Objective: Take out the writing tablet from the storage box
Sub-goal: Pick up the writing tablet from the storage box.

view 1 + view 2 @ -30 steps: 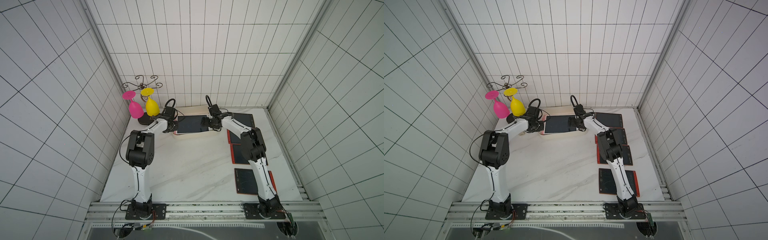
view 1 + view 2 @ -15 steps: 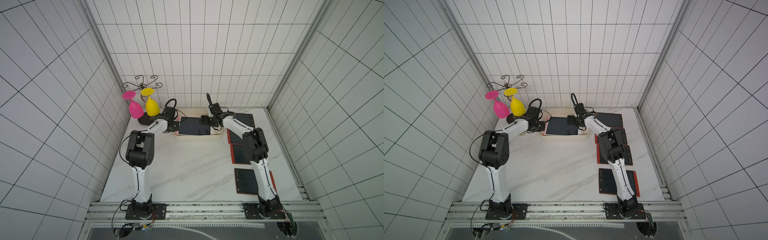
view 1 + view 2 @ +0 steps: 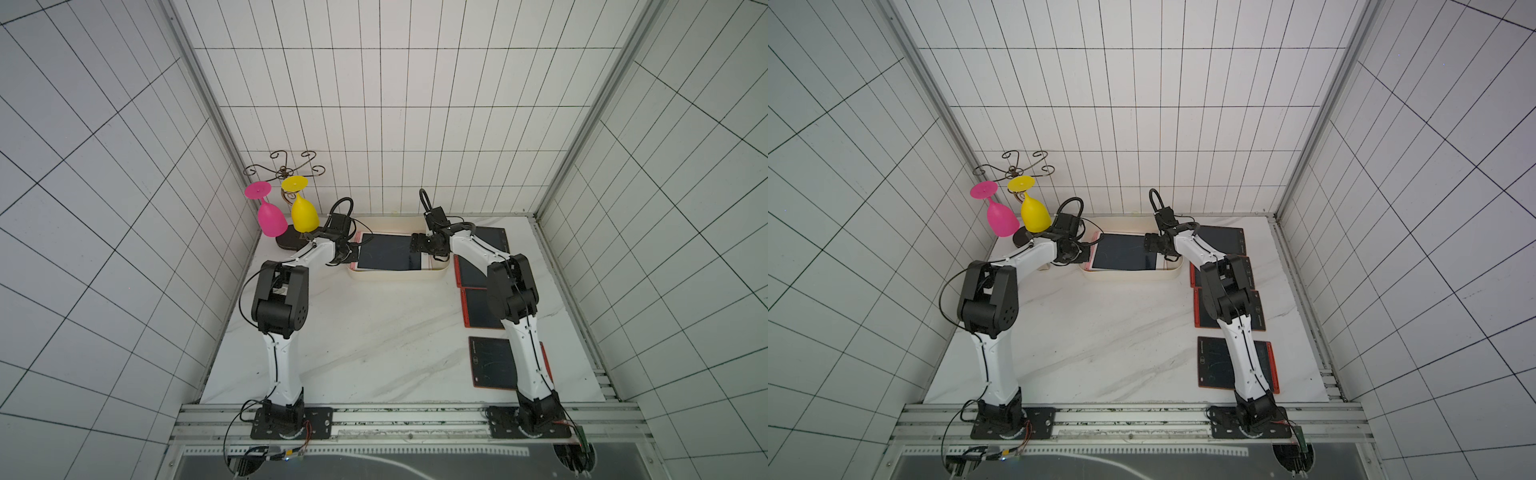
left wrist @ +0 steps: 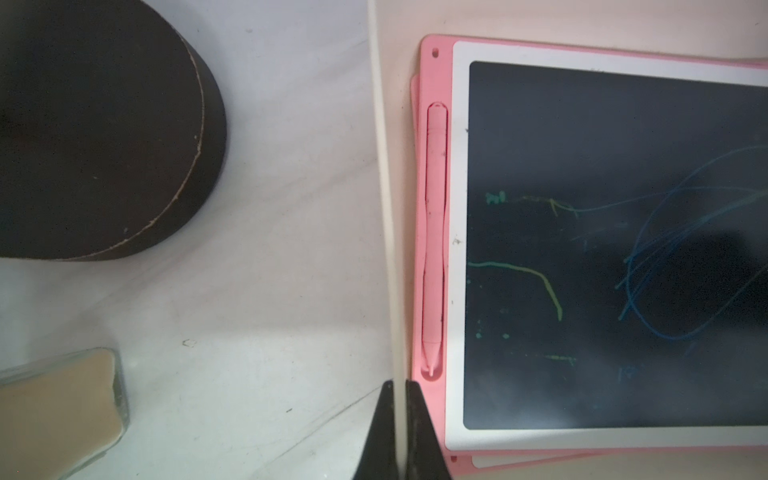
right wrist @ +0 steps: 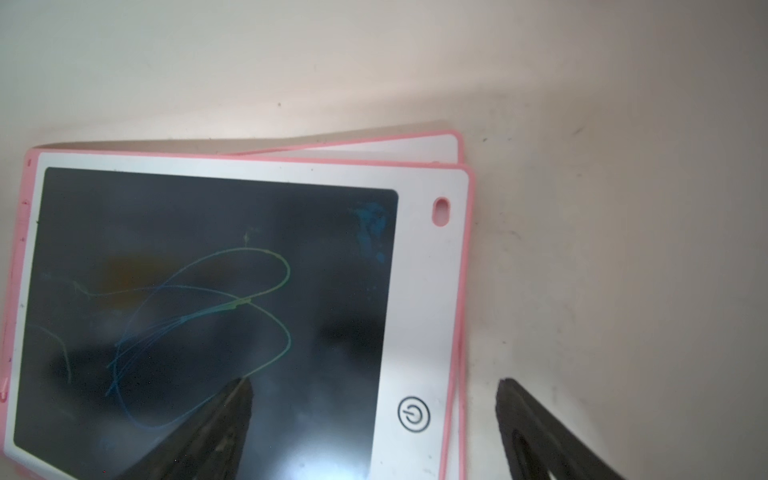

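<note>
This is a robot test booth in a lab. White gridded walls (image 3: 374, 104) enclose a marble-look table (image 3: 374, 340). A metal rail (image 3: 395, 419) at 6 o'clock carries two robot arms (image 3: 282, 357).

Left arm (image 3: 282, 299) and right arm (image 3: 513, 291) reach from 6 o'clock toward 12, elbows raised. Left gripper (image 4: 397, 384) points to 3 o'clock, pinched tight on the box (image 4: 388, 208) wall. Right gripper (image 5: 374, 382) points to 9 o'clock, jaws wide apart.

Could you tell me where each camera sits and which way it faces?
Top views: high above the base side, facing down on the table; left arm and right arm show whole.
Left wrist: left arm, facing down; left gripper shut on the storage box wall.
Right wrist: right arm, facing down onto the writing tablet; right gripper open.
Shared: both wrist views show that tablet.
</note>
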Available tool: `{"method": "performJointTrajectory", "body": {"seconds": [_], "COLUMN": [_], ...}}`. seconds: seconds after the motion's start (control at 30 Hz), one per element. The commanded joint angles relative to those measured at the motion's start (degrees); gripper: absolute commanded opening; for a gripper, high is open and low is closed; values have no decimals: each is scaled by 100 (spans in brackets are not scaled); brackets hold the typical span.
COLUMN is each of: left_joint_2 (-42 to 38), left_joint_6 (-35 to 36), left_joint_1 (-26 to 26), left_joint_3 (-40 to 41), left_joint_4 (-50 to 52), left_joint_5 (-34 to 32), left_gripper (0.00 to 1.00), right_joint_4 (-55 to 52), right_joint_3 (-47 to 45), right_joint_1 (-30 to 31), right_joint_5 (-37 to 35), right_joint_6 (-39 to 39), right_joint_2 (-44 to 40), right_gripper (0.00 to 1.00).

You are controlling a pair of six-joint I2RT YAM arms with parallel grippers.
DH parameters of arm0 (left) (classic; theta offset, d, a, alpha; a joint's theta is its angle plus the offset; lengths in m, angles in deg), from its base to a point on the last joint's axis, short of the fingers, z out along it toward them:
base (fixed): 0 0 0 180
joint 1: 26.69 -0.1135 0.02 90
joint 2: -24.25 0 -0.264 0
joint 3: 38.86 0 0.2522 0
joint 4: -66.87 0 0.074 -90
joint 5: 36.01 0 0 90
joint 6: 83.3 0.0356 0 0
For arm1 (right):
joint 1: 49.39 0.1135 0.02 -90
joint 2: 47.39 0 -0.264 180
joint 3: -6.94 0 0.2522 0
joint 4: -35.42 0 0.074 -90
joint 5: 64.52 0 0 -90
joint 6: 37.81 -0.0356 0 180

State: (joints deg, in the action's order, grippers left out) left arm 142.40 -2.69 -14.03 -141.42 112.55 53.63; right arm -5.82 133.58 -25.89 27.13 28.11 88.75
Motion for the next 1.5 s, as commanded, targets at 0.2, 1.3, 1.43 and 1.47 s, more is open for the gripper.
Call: {"method": "performJointTrajectory", "body": {"seconds": [0.2, 1.3, 1.43, 1.47], "left_joint_2": [-197, -178, -187, -187], "left_joint_6": [96, 3, 5, 7], "left_joint_1": [13, 18, 12, 13], "left_joint_3": [-6, -36, -40, -41], "left_joint_4": [-231, -216, -217, -216], "left_joint_5": [131, 124, 106, 103], "left_gripper": [0, 0, 0, 0], "right_joint_4": [126, -414, -775, -798], "right_joint_3": [256, 586, 949, 980], "right_joint_1": [-15, -45, -58, -52], "right_joint_5": [934, 677, 342, 308], "right_joint_6": [135, 282, 309, 300], "right_joint_2": [173, -295, 88, 161], "right_gripper": [90, 88, 89, 89]}}
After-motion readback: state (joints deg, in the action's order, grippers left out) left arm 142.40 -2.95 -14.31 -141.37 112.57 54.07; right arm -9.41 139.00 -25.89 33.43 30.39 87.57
